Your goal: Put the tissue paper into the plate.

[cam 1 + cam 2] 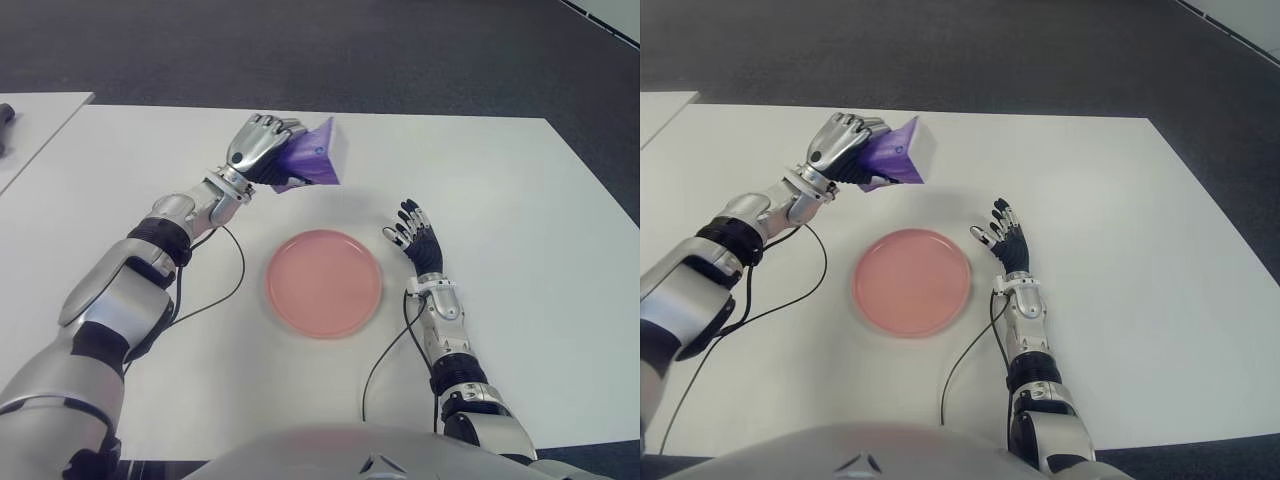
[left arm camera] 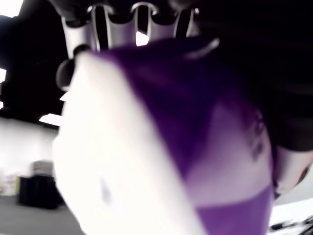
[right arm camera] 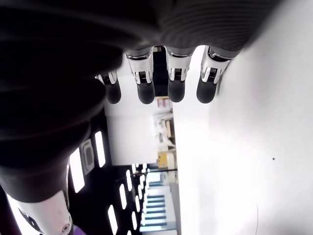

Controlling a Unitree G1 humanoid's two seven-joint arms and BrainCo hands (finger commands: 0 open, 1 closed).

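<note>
Left hand (image 1: 258, 146) grips tissue pack (image 1: 315, 157), seemingly above table (image 1: 520, 200).

Head stereo pair looks down, shares table (image 1: 520, 200); wrist cams close on own robot hand.

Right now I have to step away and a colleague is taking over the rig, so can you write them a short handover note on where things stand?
Left hand: fingers closed on the purple-and-white tissue paper pack, held beyond the far-left rim of the round pink plate, not over it.
Right hand: open, holding nothing, showing just right of the plate.
Plate: holds nothing, on the white table in front of the robot.
Done: pack is grasped.
Left: carry it over the plate, lower it and release.
</note>
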